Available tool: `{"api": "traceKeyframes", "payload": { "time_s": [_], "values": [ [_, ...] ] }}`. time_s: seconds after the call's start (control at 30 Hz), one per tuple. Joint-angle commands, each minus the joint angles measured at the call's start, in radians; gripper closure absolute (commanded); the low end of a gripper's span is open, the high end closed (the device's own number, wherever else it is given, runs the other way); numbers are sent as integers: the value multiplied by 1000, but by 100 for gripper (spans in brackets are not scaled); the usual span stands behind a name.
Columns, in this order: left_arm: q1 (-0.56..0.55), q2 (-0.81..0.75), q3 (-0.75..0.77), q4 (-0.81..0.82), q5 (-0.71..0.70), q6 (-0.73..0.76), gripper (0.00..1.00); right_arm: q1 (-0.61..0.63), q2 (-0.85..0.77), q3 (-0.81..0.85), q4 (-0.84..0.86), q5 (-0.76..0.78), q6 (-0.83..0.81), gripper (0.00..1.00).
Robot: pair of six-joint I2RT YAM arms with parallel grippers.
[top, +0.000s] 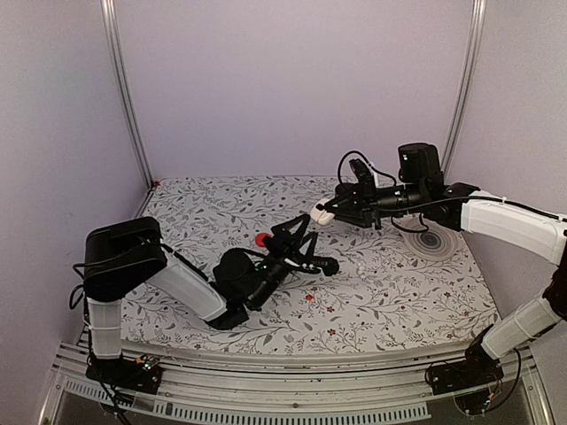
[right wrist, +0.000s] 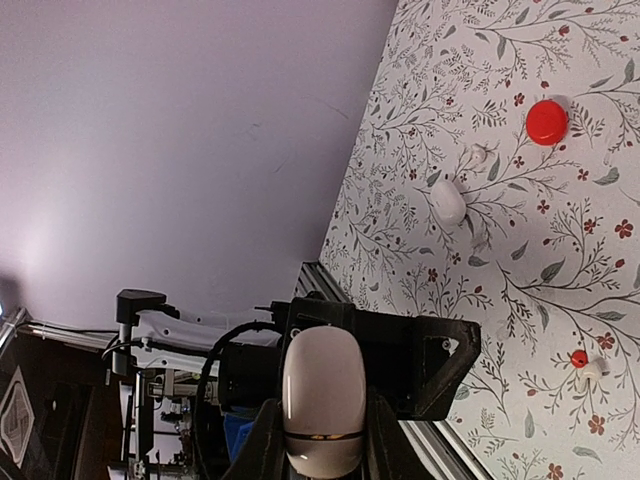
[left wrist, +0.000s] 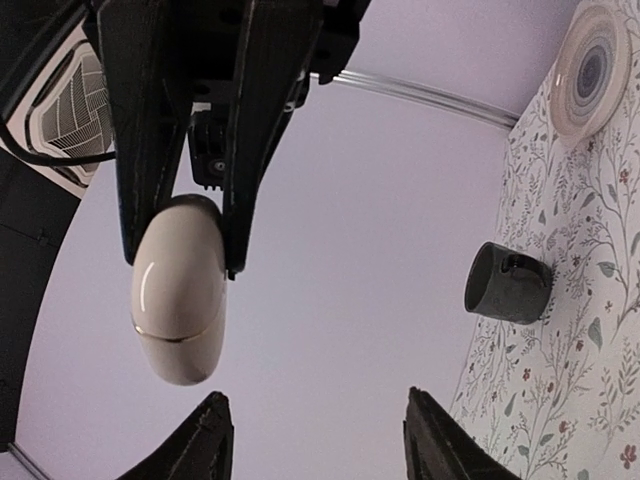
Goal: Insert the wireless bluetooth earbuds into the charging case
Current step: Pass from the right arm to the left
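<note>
The charging case (top: 322,213) is a cream-white rounded pod held in the air over the middle of the table, with my right gripper (top: 335,212) shut on it. In the right wrist view the case (right wrist: 323,400) sits between the two fingers (right wrist: 262,448), and a thin seam runs round it. My left gripper (top: 310,241) points sideways just below the case. Its jaws (left wrist: 320,440) stand open with nothing between them, and the case (left wrist: 180,300) hangs slightly to one side. Small white pieces that look like earbuds (right wrist: 447,202) lie on the cloth near the red disc (right wrist: 547,122).
A flat red disc (top: 263,240) lies beside the left gripper. A round ringed plate (top: 431,241) sits at the right under the right arm. A dark grey mug (left wrist: 507,283) stands on the floral cloth. Plain walls close in the back and both sides.
</note>
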Motion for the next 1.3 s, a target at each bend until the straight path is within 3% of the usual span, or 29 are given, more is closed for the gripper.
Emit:
{"api": "traceKeyframes", "payload": {
  "time_s": [0.0, 0.93, 1.27],
  "values": [
    [-15, -2, 30, 270, -24, 73, 43, -4, -16, -12, 7, -12, 5, 96],
    [-59, -40, 70, 315, -31, 77, 56, -2, 20, -54, 49, -16, 35, 96],
    [-59, -42, 50, 315, -24, 68, 76, -3, 20, -56, 60, -28, 46, 96]
  ]
}}
